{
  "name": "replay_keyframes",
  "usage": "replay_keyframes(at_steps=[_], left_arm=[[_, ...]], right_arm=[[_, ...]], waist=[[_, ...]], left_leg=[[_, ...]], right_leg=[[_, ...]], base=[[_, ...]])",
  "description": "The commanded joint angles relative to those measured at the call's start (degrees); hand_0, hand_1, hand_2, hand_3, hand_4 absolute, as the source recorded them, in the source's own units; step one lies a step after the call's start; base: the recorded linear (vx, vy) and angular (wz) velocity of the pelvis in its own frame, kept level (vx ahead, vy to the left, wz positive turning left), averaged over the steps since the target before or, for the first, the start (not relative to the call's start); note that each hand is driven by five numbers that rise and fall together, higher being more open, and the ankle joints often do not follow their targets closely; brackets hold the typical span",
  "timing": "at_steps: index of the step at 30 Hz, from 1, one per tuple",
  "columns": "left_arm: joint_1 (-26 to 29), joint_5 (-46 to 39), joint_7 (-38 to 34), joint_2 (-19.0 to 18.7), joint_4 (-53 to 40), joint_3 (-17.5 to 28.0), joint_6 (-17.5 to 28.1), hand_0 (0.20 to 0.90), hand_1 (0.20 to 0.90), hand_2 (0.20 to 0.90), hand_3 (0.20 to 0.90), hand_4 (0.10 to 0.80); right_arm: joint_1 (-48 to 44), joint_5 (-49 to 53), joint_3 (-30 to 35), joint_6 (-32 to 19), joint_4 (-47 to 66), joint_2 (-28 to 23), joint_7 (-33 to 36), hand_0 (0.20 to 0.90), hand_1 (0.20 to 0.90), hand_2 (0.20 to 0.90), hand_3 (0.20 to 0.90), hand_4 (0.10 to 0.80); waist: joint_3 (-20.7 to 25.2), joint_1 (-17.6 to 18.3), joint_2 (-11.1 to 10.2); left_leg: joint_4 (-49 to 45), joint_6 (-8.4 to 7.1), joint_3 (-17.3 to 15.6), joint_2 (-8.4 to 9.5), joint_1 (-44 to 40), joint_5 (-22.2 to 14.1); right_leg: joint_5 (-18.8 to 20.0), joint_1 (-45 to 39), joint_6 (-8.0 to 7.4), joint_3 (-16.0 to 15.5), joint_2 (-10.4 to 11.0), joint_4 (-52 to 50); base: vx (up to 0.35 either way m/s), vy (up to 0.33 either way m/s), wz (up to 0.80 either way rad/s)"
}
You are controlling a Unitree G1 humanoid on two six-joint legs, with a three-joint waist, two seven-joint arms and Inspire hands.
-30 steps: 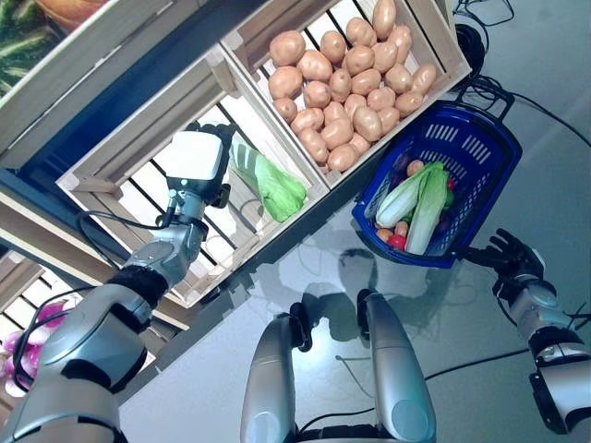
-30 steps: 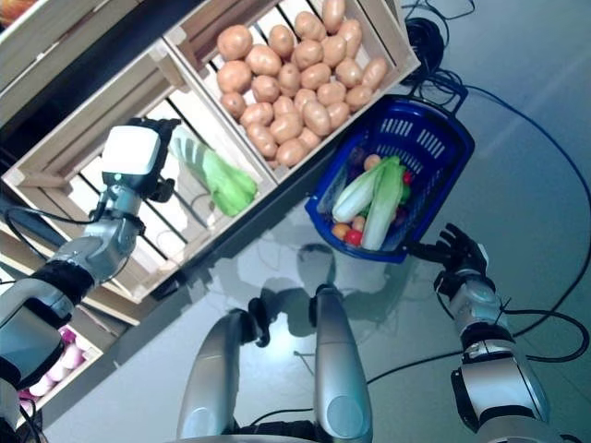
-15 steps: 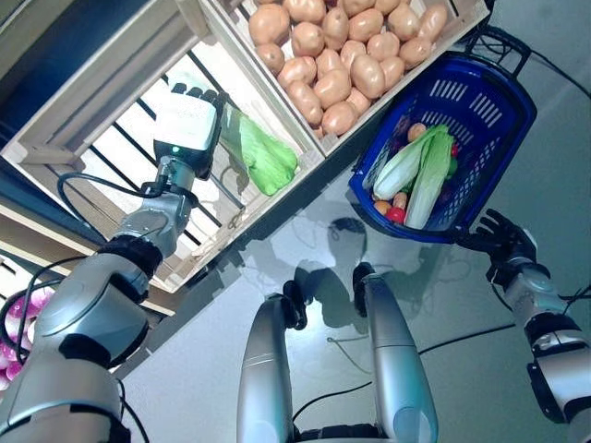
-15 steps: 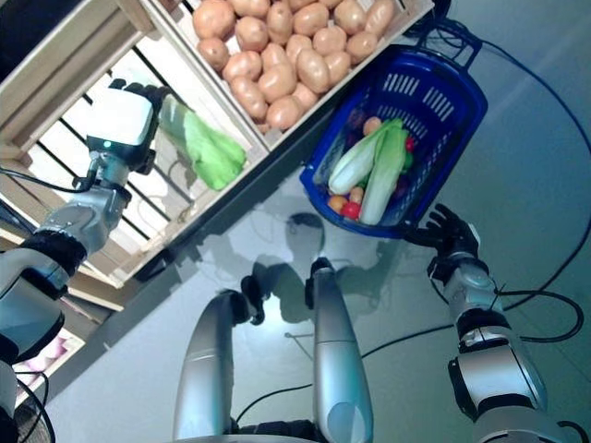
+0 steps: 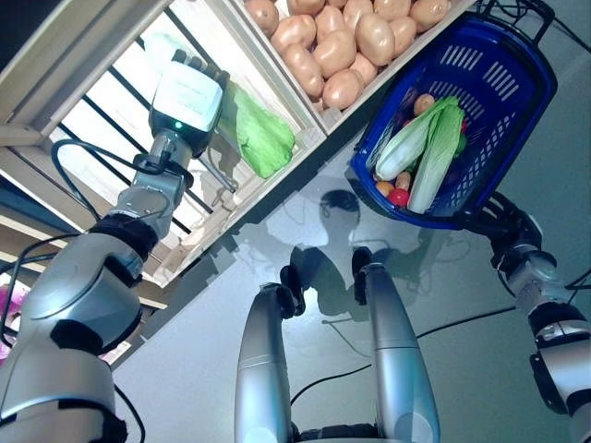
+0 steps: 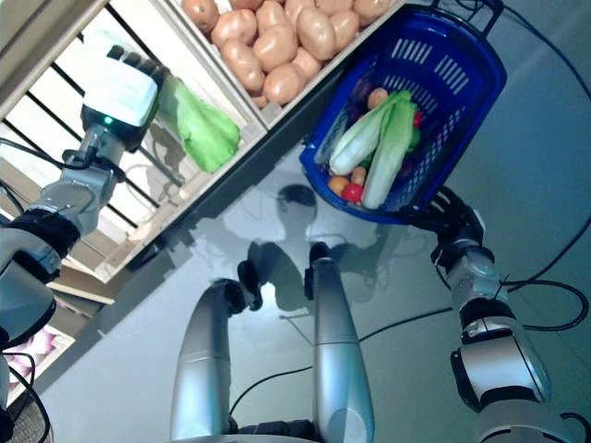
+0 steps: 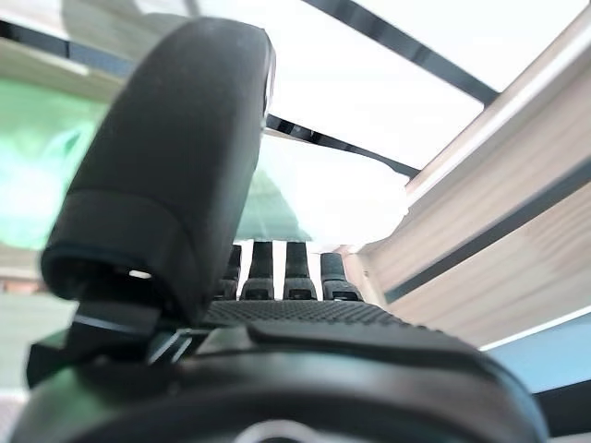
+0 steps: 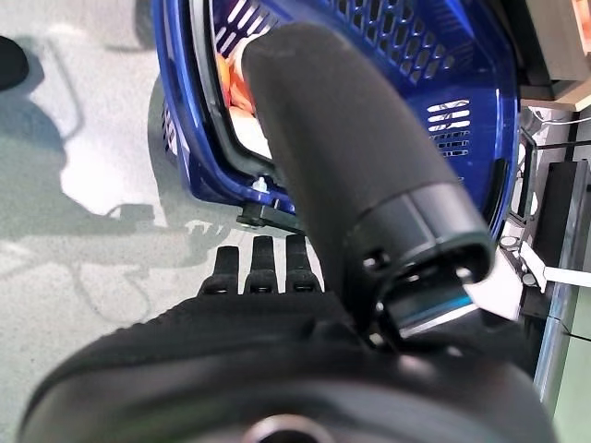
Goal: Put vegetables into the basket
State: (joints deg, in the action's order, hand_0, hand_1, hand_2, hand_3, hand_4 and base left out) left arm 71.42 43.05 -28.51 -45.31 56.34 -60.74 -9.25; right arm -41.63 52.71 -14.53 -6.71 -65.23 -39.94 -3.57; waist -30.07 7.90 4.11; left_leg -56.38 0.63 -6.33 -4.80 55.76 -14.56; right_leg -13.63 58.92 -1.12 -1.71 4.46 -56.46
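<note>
Fingers beside crinkled pale-green cabbage.

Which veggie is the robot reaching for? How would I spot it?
Find the wooden crates on the shelf. The crate beside the one full of brown potatoes holds just one thing: a light green leafy cabbage, right by the left hand. It is the only green thing among the crates.

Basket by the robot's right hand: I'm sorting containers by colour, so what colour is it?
Dark blue: the slotted plastic basket shows best in the left eye view.
</note>
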Motion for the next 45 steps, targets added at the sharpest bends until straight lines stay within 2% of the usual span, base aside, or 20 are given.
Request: replay_keyframes(at_steps=[1, 9, 14, 15, 16, 17, 27, 36, 40, 41, 42, 45], left_arm=[[9.50, 2.81, 3.19, -6.91, 1.69, -0.35, -6.43, 0.900, 0.900, 0.900, 0.900, 0.800], [11.32, 8.71, 8.45, -6.82, 1.79, -3.16, -4.64, 0.900, 0.900, 0.900, 0.900, 0.800], [11.71, 7.02, 15.65, -7.39, 1.99, -4.14, -6.10, 0.900, 0.900, 0.900, 0.900, 0.800], [11.60, 6.07, 16.13, -7.49, 1.76, -4.17, -6.61, 0.413, 0.413, 0.413, 0.413, 0.475], [11.45, 5.34, 16.12, -7.49, 1.72, -4.10, -6.71, 0.413, 0.413, 0.413, 0.413, 0.475], [11.11, 4.01, 15.95, -7.51, 1.74, -3.87, -6.82, 0.300, 0.300, 0.300, 0.300, 0.400], [11.08, 2.03, 11.69, -8.31, 2.18, -2.39, -5.05, 0.300, 0.300, 0.300, 0.300, 0.400], [10.17, -0.71, 5.82, -10.35, 0.85, -0.76, -0.25, 0.300, 0.300, 0.300, 0.300, 0.400], [7.50, -10.58, 1.86, -10.69, 0.86, 2.45, 2.08, 0.300, 0.300, 0.300, 0.300, 0.400], [5.98, -14.48, 0.74, -10.52, 0.76, 4.26, 3.66, 0.300, 0.300, 0.300, 0.300, 0.400], [4.56, -16.93, 0.43, -10.36, 0.65, 6.07, 4.63, 0.300, 0.300, 0.300, 0.300, 0.400], [-1.00, -27.86, -0.85, -9.45, -0.16, 13.37, 8.12, 0.300, 0.300, 0.300, 0.300, 0.400]], right_arm=[[-4.20, 3.27, -1.09, -4.16, 1.62, -3.38, -3.51, 0.900, 0.900, 0.900, 0.900, 0.800], [-5.31, 4.66, -1.82, -4.03, 2.34, -4.73, -3.64, 0.900, 0.900, 0.900, 0.900, 0.800], [-5.96, 4.96, -1.86, -4.17, 2.23, -5.72, -3.75, 0.900, 0.900, 0.900, 0.900, 0.800], [-5.93, 5.25, -1.82, -4.11, 2.39, -5.86, -3.53, 0.900, 0.900, 0.900, 0.900, 0.800], [-5.96, 5.37, -1.85, -4.07, 2.49, -5.89, -3.32, 0.900, 0.900, 0.900, 0.900, 0.800], [-5.92, 5.55, -1.82, -3.92, 2.68, -6.02, -3.10, 0.900, 0.900, 0.900, 0.900, 0.800], [-4.83, 6.38, -0.56, -4.12, 3.07, -6.17, -4.15, 0.900, 0.900, 0.900, 0.900, 0.800], [-2.45, 6.63, 0.73, -4.67, 3.31, -4.70, -5.67, 0.900, 0.900, 0.900, 0.900, 0.800], [0.20, 5.36, 1.60, -5.42, 4.99, -3.33, -5.82, 0.900, 0.900, 0.900, 0.900, 0.800], [1.39, 4.16, 1.77, -5.73, 5.83, -2.80, -5.85, 0.900, 0.900, 0.900, 0.900, 0.800], [2.26, 3.26, 1.85, -6.00, 6.47, -2.17, -5.78, 0.900, 0.900, 0.900, 0.900, 0.800], [4.92, 1.68, 2.14, -7.00, 9.08, -0.28, -5.38, 0.900, 0.900, 0.900, 0.900, 0.800]], waist=[[0.27, 0.15, -1.26], [0.27, 0.46, -1.07], [0.27, 0.68, -0.80], [0.27, 0.69, -0.79], [0.27, 0.67, -0.79], [0.27, 0.69, -0.76], [0.27, 0.65, -1.14], [0.27, 0.41, -2.26], [1.96, 0.15, -2.78], [3.16, -0.06, -2.99], [4.06, -0.12, -3.26], [6.80, -0.59, -3.78]], left_leg=[[1.92, 1.27, -3.37, 1.85, -2.25, -0.59], [1.58, 0.77, -3.62, 1.33, 0.52, -0.36], [1.62, 0.43, -4.01, 0.87, 1.29, -0.21], [1.69, 0.29, -4.06, 0.76, 1.30, -0.17], [1.72, 0.23, -4.05, 0.75, 1.28, -0.17], [1.77, 0.15, -4.12, 0.66, 1.16, -0.17], [4.29, -0.18, -5.12, 0.21, -3.68, 0.00], [8.93, -0.87, -5.10, 0.07, -15.37, -0.02], [12.13, -1.13, -4.23, 0.38, -21.14, 0.58], [13.31, -1.21, -3.83, 0.49, -22.75, 0.96], [15.18, -0.85, -4.15, 0.46, -23.66, 3.09], [18.44, -0.99, -3.38, 0.72, -27.68, 4.04]], right_leg=[[8.13, -3.45, 0.17, -0.15, 1.03, 6.53], [8.42, -0.76, 0.17, -0.39, 1.39, 6.34], [8.48, -0.01, 0.15, -0.51, 1.61, 6.48], [8.42, -0.03, 0.15, -0.56, 1.63, 6.47], [8.38, -0.05, 0.16, -0.55, 1.61, 6.45], [8.26, -0.17, 0.19, -0.52, 1.59, 6.43], [7.72, -4.83, 0.26, -1.31, 1.36, 8.53], [6.42, -16.40, 0.14, -2.10, 1.38, 12.15], [5.80, -22.10, 0.24, -2.48, 1.88, 14.54], [5.70, -23.75, 0.34, -2.59, 2.09, 15.48], [7.32, -24.92, 0.95, -2.96, 2.51, 17.45], [7.03, -29.20, 1.24, -3.53, 3.28, 20.00]], base=[[-0.023, 0.033, -0.01], [0.000, 0.000, 0.00], [0.000, 0.000, 0.00], [0.000, 0.000, 0.00], [0.000, 0.000, 0.00], [0.000, 0.000, 0.00], [-0.005, -0.017, 0.00], [0.010, -0.043, 0.04], [0.058, -0.050, 0.03], [0.046, -0.083, 0.03], [0.040, -0.092, 0.06], [0.092, -0.085, 0.13]])
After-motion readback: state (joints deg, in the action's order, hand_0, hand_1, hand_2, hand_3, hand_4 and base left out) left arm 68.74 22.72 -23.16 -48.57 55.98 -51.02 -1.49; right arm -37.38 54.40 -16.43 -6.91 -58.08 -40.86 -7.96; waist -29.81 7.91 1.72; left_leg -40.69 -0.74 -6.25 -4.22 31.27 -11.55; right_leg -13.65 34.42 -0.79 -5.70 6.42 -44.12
